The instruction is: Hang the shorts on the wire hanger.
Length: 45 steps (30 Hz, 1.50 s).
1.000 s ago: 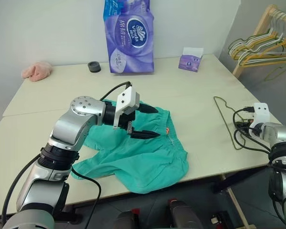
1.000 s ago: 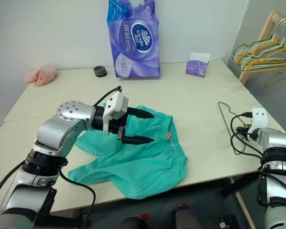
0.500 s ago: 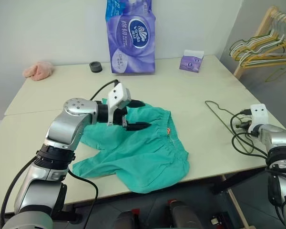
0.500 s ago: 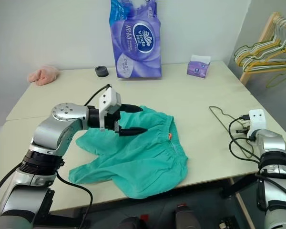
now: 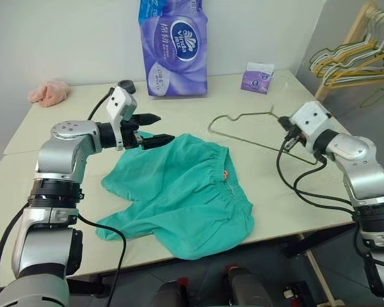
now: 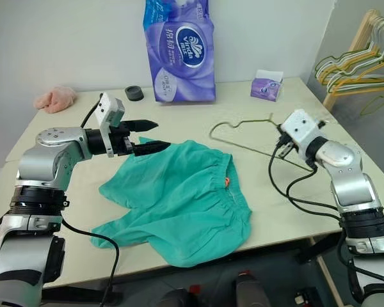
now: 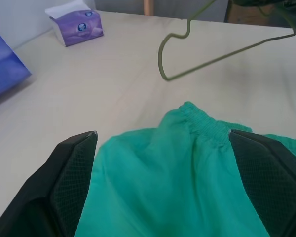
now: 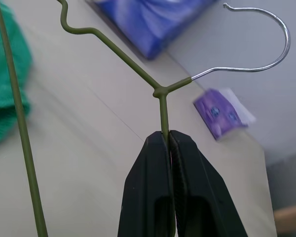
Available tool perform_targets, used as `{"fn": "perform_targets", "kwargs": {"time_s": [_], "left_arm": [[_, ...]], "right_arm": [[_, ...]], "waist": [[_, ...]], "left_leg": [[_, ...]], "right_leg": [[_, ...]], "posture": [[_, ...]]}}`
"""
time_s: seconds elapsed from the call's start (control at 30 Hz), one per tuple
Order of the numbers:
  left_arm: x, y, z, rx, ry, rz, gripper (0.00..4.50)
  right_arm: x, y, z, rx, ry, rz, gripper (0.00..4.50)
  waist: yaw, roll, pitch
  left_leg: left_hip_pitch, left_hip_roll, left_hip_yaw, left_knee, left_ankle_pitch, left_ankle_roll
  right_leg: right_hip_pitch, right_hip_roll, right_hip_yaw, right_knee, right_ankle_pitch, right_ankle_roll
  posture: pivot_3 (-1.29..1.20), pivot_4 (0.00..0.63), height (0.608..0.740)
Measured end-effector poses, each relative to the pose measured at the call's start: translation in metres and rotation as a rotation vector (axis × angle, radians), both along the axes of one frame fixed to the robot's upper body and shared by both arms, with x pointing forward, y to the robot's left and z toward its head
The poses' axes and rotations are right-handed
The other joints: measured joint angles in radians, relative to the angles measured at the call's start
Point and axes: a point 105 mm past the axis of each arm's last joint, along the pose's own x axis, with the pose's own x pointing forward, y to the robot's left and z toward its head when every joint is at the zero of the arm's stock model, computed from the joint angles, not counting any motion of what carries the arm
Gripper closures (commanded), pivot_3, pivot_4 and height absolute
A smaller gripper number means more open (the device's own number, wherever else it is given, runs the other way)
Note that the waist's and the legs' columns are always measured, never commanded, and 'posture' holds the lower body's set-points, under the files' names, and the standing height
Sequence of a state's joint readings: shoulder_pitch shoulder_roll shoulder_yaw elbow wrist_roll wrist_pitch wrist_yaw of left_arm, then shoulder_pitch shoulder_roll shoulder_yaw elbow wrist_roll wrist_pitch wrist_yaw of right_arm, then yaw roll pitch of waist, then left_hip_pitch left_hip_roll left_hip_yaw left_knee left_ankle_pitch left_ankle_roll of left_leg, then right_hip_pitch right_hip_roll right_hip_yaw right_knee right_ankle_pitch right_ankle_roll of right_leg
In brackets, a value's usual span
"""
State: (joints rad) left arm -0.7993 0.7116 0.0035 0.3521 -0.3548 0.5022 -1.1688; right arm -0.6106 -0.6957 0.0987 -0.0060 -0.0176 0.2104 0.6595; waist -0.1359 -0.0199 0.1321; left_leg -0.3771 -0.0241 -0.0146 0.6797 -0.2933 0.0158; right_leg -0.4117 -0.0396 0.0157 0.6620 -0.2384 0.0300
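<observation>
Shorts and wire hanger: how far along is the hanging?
Done: the right gripper is shut on the wire hanger, lifted above the table. In hand: the open left gripper hovers at the shorts' edge. Left: gripping the flat shorts and threading them onto the hanger.

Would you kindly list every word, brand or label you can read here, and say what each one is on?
"Vinda": white oval logo on the purple tissue pack at the table's back edge.
Chinese characters and small print on that pack: too blurred to read.
Small purple tissue box: print too small to read.
Orange tag in the shorts: unreadable.
</observation>
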Motion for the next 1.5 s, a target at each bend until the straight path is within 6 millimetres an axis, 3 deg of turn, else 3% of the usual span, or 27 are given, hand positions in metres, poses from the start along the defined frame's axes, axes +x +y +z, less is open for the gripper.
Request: {"fn": "perform_targets", "kwargs": {"time_s": [0.17, 0.43, 0.63, 0.87, 1.0, 1.4, 1.5], "left_arm": [[-0.013, -0.008, -0.01, 0.008, 0.108, -0.107, 0.0], [-0.022, -0.022, -0.025, 0.027, 0.187, -0.188, 0.0], [-0.035, -0.03, -0.043, 0.046, 0.257, -0.252, 0.0], [-0.037, -0.035, -0.045, 0.05, 0.254, -0.257, 0.0], [-0.036, -0.036, -0.045, 0.047, 0.254, -0.257, 0.85], [-0.04, -0.035, -0.05, 0.042, 0.271, -0.267, 4.49], [-0.043, -0.038, -0.049, 0.043, 0.268, -0.29, 4.49]], "right_arm": [[-0.014, 0.032, 0.018, -0.11, -0.117, 0.154, 4.47], [-0.034, 0.075, 0.025, -0.195, -0.216, 0.357, 4.47], [-0.039, 0.088, 0.032, -0.196, -0.251, 0.413, 4.47], [-0.04, 0.092, 0.034, -0.195, -0.258, 0.432, 4.47], [-0.041, 0.092, 0.033, -0.198, -0.251, 0.439, 4.5], [-0.042, 0.094, 0.031, -0.19, -0.238, 0.441, 4.5], [-0.041, 0.092, 0.029, -0.186, -0.221, 0.431, 4.5]], "waist": [[-0.002, 0.0, 0.0], [-0.003, 0.0, 0.0], [-0.004, 0.0, 0.0], [-0.003, 0.0, 0.0], [-0.003, 0.0, 0.0], [-0.003, 0.0, 0.0], [-0.003, 0.0, 0.0]], "left_leg": [[-0.003, 0.0, 0.0, 0.0, 0.0, 0.0], [-0.003, 0.001, 0.0, 0.0, 0.0, 0.0], [-0.004, 0.001, 0.0, 0.0, 0.0, 0.0], [-0.004, 0.001, 0.0, 0.001, 0.0, 0.0], [-0.004, 0.001, 0.0, 0.001, 0.0, 0.0], [-0.004, 0.001, 0.0, 0.001, 0.0, 0.0], [-0.004, 0.001, 0.0, 0.001, 0.0, 0.0]], "right_leg": [[-0.004, 0.0, 0.0, 0.001, 0.0, 0.0], [-0.004, 0.0, 0.0, 0.002, 0.0, 0.0], [-0.005, 0.0, 0.001, 0.002, 0.0, -0.001], [-0.005, 0.0, 0.0, 0.003, 0.0, -0.001], [-0.005, 0.0, 0.0, 0.003, 0.0, -0.001], [-0.006, 0.0, 0.0, 0.003, 0.001, -0.001], [-0.006, 0.0, 0.0, 0.003, 0.001, -0.001]], "posture": [[-0.18, 0.099, 0.74], [-0.19, 0.104, 0.74], [-0.19, 0.104, 0.74], [-0.19, 0.105, 0.74], [-0.19, 0.106, 0.74], [-0.19, 0.109, 0.74], [-0.19, 0.109, 0.74]]}}
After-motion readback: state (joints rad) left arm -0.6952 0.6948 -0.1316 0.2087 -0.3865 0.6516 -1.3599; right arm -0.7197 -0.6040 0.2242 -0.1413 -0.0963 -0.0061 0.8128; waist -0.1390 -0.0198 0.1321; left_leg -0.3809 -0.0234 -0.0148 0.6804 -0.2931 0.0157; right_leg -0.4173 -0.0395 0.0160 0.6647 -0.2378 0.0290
